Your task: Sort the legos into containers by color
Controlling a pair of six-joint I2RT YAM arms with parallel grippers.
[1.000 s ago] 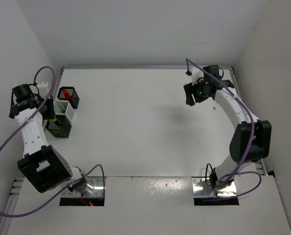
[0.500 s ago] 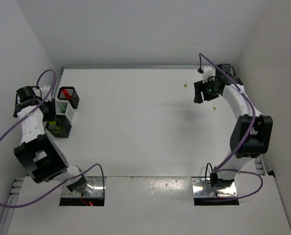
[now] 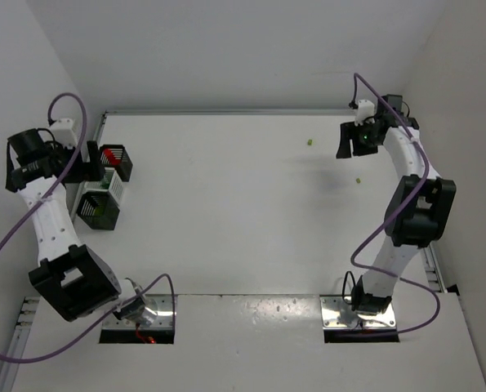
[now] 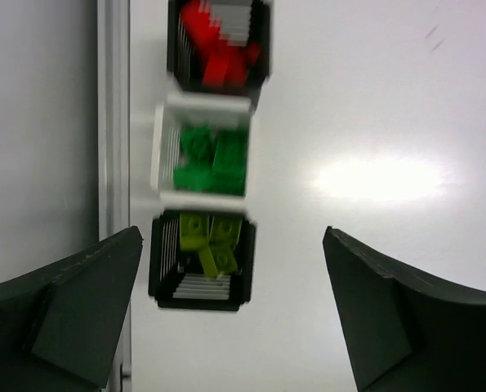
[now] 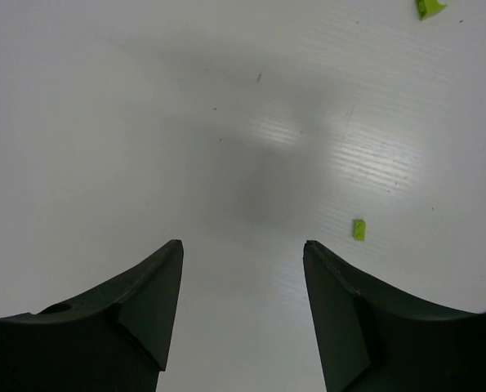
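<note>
Three containers stand in a row at the far left. A black one (image 4: 176,49) (image 3: 125,170) holds red legos (image 4: 214,49). A white one (image 4: 161,151) (image 3: 117,190) holds dark green legos (image 4: 214,159). Another black one (image 4: 198,300) (image 3: 90,216) holds yellow-green legos (image 4: 210,241). My left gripper (image 4: 232,238) (image 3: 86,167) hangs open and empty above them. My right gripper (image 5: 243,245) (image 3: 345,145) hovers open and empty over the far right of the table. One yellow-green lego (image 5: 359,229) (image 3: 358,180) lies in front of its fingers, another (image 5: 429,6) (image 3: 310,142) lies farther off.
A metal rail (image 4: 112,122) runs along the table's left edge beside the containers. White walls close in the table at the back and both sides. The right arm's elbow (image 3: 418,214) stands over the right side.
My left gripper has opened wide above the containers and its wrist has lifted back. My right arm has swung toward the far right corner, uncovering a yellow-green lego.
</note>
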